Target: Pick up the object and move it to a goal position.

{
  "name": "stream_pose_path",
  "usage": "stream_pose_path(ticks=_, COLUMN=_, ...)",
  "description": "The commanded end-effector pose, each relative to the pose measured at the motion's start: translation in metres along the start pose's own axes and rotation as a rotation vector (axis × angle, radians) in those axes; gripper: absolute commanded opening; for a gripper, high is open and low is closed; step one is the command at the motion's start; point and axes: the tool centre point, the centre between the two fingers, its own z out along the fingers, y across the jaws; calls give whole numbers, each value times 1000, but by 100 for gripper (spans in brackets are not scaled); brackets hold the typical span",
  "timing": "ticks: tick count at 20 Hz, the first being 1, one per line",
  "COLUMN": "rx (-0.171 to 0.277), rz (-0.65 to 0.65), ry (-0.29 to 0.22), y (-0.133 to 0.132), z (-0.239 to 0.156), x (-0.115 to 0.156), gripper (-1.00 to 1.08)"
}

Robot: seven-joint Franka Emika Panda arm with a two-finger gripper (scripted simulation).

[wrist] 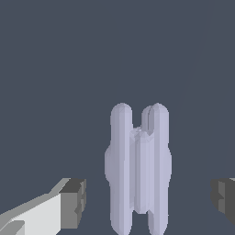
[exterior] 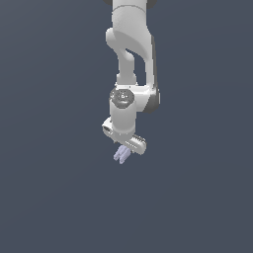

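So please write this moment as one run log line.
stage: pre-grasp | tool: open, fingers either side of object | contact: none | object: not lifted

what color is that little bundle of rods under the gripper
Pale lavender-blue, plain with no pattern. The object shows best in the wrist view.

Exterior view faces the arm from a distance; wrist view looks closely past its fingers (both show the object).
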Motion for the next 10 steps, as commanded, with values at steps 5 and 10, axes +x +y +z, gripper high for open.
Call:
stream_pose_path(ticks=5, rx=-1, rz=3, ry=0, y=1, z=27, x=-1, gripper=100)
stream_pose_path(ticks=10, rx=0, rz=5, ry=0, y=1, z=45, x=-1, gripper=100)
